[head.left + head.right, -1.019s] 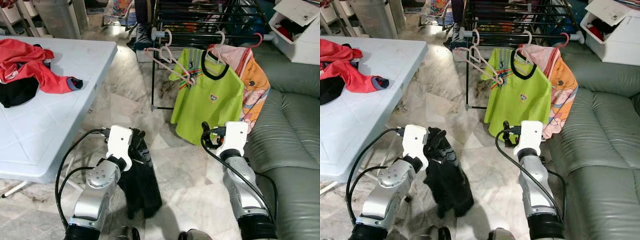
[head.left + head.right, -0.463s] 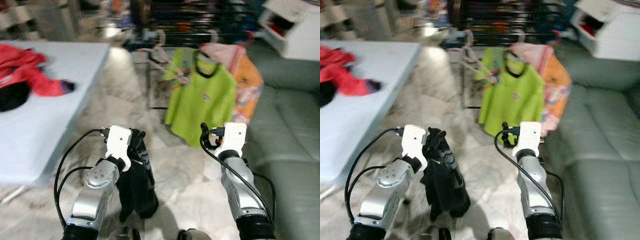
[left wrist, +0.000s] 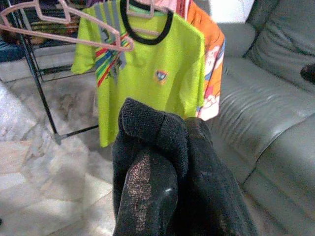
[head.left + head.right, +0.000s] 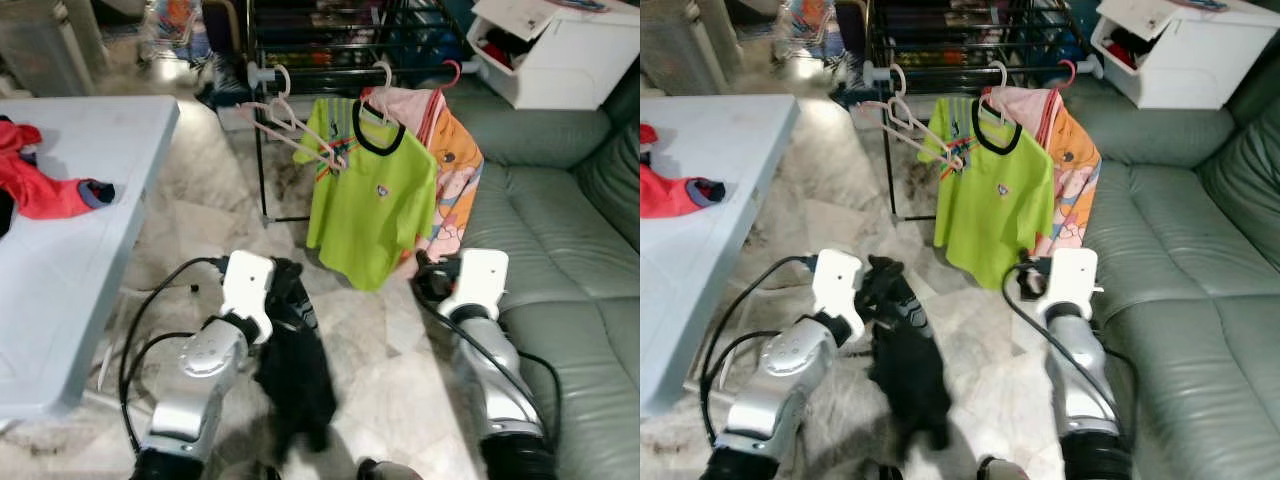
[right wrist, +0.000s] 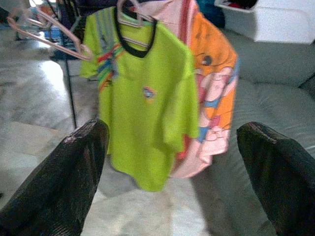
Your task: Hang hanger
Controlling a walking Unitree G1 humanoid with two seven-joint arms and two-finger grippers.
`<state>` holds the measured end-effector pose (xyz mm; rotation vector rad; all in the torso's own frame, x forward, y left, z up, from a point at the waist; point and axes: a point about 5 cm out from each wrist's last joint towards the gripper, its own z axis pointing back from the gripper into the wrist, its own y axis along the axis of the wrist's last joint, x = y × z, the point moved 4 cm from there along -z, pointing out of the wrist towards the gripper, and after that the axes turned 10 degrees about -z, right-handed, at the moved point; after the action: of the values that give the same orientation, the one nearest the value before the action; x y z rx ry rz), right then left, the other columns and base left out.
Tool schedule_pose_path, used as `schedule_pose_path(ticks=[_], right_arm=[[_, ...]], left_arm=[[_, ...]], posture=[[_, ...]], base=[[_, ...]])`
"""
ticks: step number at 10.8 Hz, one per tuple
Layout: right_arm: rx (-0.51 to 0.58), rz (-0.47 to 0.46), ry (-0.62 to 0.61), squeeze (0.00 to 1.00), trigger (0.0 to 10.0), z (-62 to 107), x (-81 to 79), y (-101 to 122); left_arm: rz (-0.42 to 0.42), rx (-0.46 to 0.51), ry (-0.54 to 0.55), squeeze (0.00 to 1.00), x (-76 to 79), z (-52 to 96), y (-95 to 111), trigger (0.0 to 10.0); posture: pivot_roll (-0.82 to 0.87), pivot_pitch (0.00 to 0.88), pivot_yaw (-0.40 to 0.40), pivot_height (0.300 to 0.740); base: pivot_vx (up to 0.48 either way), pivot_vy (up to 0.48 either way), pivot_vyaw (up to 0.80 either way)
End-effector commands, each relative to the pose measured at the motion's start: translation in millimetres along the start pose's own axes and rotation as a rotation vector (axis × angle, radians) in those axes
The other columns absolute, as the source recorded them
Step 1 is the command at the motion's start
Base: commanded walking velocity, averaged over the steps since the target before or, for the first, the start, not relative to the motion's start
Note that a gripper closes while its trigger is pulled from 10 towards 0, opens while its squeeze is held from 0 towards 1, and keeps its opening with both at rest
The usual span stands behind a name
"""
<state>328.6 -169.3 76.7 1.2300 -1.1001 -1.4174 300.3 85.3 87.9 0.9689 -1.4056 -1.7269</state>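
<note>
Black cloth [image 4: 295, 375] hangs from the left gripper [image 4: 280, 290] low over the marble floor [image 4: 215, 215]; the fingers themselves are buried in the cloth, so only the grip shows, not the gap. Head views: a drying rack [image 4: 330, 40] stands ahead, its upper bars cut off by the frame edge. An empty pink hanger [image 4: 290, 125] hangs at the rack's left end, tilted. Beside it a lime green shirt [image 4: 370, 200] hangs on a white hanger [image 4: 380, 85], partly covering an orange and pink garment [image 4: 455, 175]. Grey sofa [image 4: 570, 250] to the right; pale surface [image 4: 70, 220] to the left carrying a red garment [image 4: 40, 185], cut off at the edge. Right gripper [image 4: 428, 278] sits low in front of the shirt's hem.

Left wrist view: cloth bunched over closed fingers [image 3: 147, 196], shirt beyond.

Right wrist view: two blurred fingers [image 5: 64, 182] spread wide with nothing between them; shirt and pink hanger beyond, soft focus.
</note>
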Motion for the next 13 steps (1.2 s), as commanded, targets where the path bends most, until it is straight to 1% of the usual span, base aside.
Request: schedule_pose_path(ticks=[1, 4, 5, 8, 10, 13], right_arm=[[0.001, 0.0, 0.008, 0.0, 10.0, -3.2, -0.2, 2.5], [0.002, 0.005, 0.023, 0.0, 10.0, -5.5, -3.3, 3.8], [0.0, 0.007, 0.026, 0.0, 10.0, -5.5, -4.7, 3.1], [-0.002, 0.011, 0.037, 0.0, 10.0, -4.5, -6.9, 2.3], [-0.001, 0.014, 0.037, 0.0, 10.0, -4.6, -6.5, 2.4], [0.002, 0.019, 0.037, 0.0, 10.0, -5.9, -6.8, 3.1]], left_arm=[[-0.013, 0.064, 0.0, 0.0, 1.6, -2.2, 16.1, 10.0], [-0.015, 0.061, 0.01, 0.0, 0.2, -5.1, 16.0, 10.0], [-0.021, 0.067, 0.003, 0.0, 1.2, -6.0, 17.0, 10.0], [-0.004, 0.068, -0.015, 0.0, 5.7, -7.1, 17.5, 10.0], [-0.033, 0.079, -0.026, 0.0, 8.5, -6.7, 18.7, 10.0], [-0.014, 0.079, -0.026, 0.0, 9.4, -9.4, 19.9, 10.0]], posture=[[0.0, 0.03, 0.008, 0.74], [0.0, 0.03, -0.002, 0.74], [0.0, 0.034, -0.005, 0.74], [-0.01, 0.033, -0.007, 0.74], [-0.01, 0.033, -0.007, 0.74], [-0.01, 0.03, -0.008, 0.74]], base=[[0.401, 0.266, 0.0], [0.398, 0.266, 0.0], [0.439, 0.0, 0.0], [0.458, 0.0, 0.0], [0.48, 0.0, 0.0], [0.48, 0.0, 0.0]])
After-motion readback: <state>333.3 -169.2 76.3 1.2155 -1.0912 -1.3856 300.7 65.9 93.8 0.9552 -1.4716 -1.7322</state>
